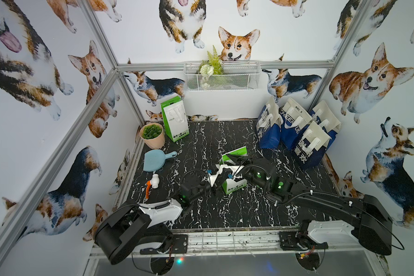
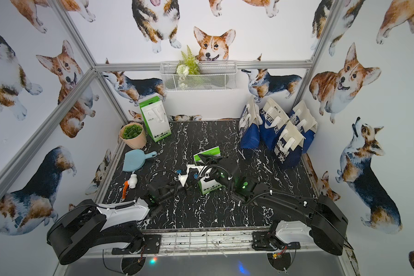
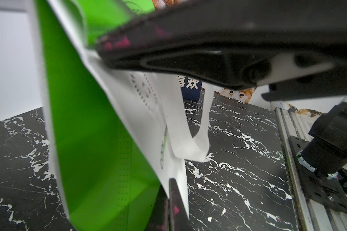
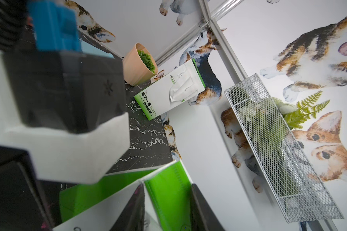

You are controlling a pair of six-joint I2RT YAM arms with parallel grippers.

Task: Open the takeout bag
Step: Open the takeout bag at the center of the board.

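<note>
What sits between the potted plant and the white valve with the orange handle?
A light blue handled tray lies flat between the potted plant and the valve; both top views show it.

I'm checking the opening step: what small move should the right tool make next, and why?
Probably close the right tool on the green rim between its jaws: the left tool is shut on the white wall of the takeout bag, so both arms could then pull the mouth apart.
</note>
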